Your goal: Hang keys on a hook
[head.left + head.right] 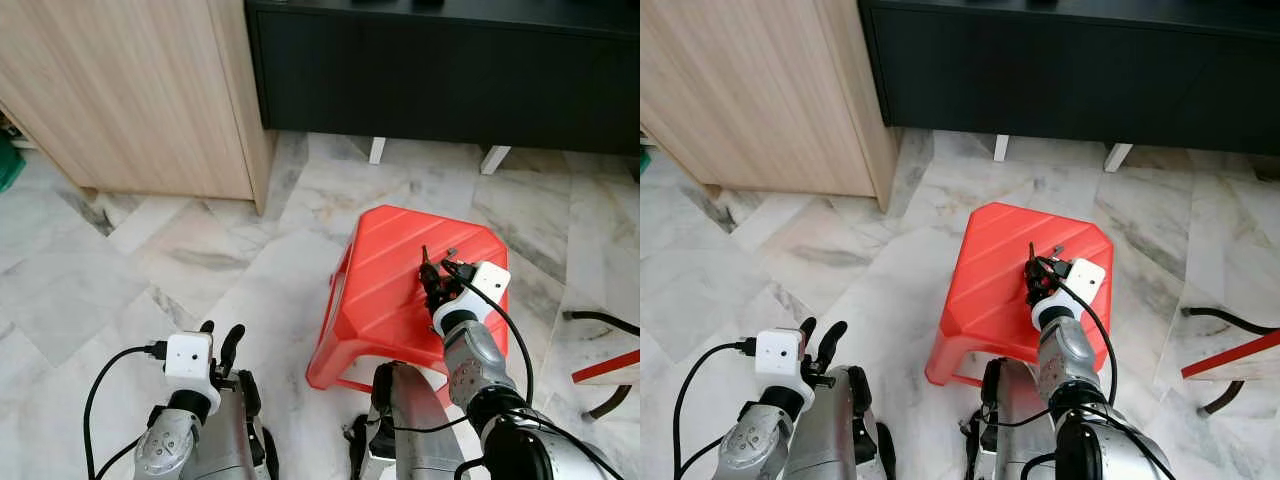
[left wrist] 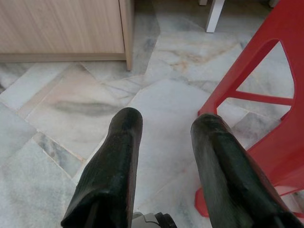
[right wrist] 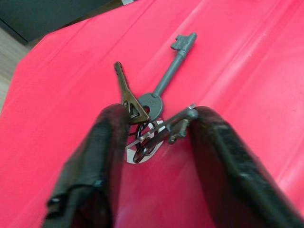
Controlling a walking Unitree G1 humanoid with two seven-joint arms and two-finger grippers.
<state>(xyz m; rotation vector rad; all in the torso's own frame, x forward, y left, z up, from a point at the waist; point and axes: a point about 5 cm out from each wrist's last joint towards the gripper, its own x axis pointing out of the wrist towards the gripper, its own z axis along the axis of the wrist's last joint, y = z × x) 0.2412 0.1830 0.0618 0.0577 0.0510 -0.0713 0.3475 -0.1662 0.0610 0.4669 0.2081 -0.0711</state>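
A bunch of keys (image 3: pixel 153 101) lies on top of a red plastic stool (image 1: pixel 385 270): a long grey key, a brown key and a ring with a small tag. My right gripper (image 3: pixel 154 124) reaches down onto the stool (image 1: pixel 985 275), its two black fingers (image 3: pixel 110 137) pressed against either side of the bunch. The key tips (image 1: pixel 426 256) stick out beyond the right gripper (image 1: pixel 437 278). My left gripper (image 1: pixel 220 336) hangs low beside my body with its fingers apart, open over the marble floor (image 2: pixel 161 95) with nothing in it. No hook is visible.
A light wooden cabinet (image 1: pixel 140 90) stands at the back left and a black low console (image 1: pixel 440 70) on white legs (image 1: pixel 377 150) runs along the back. A red-edged piece of furniture with curved black tube legs stands on the floor at the right.
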